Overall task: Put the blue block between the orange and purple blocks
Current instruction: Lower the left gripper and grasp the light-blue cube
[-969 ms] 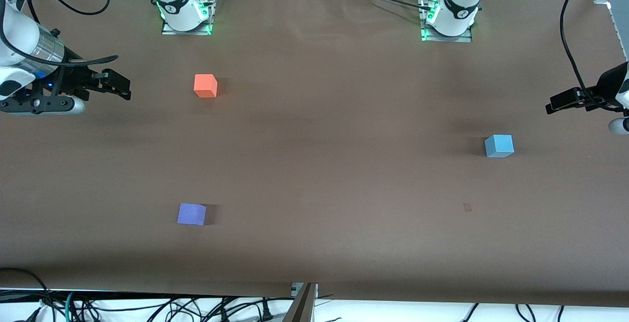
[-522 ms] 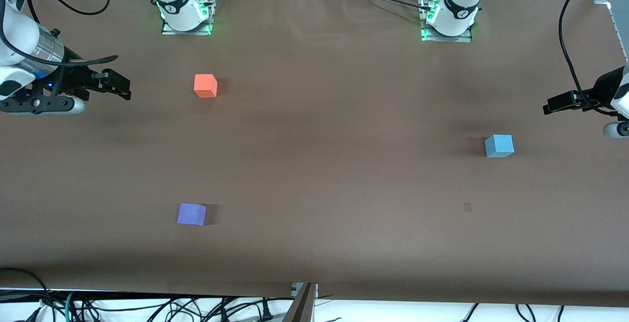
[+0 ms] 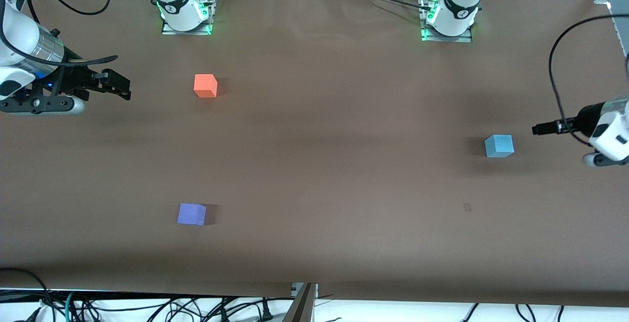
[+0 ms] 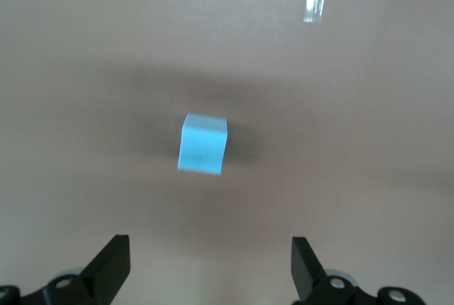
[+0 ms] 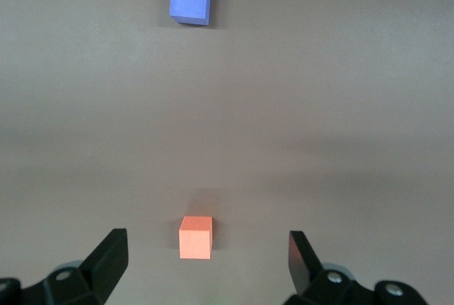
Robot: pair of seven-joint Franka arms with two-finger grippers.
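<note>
Since a second ago only the left gripper (image 3: 540, 129) has moved, coming down and in over the table's left-arm end until it hangs in the air just beside the blue block (image 3: 499, 145), fingers spread wide and holding nothing. Across the front view from its left: the right gripper (image 3: 123, 86) waits over the right-arm end of the brown table (image 3: 314, 164), jaws open and empty; the orange block (image 3: 205, 85) sits near it, the purple block (image 3: 191, 214) nearer the camera. Well apart from both, the blue block rests on the table toward the left arm's end.
</note>
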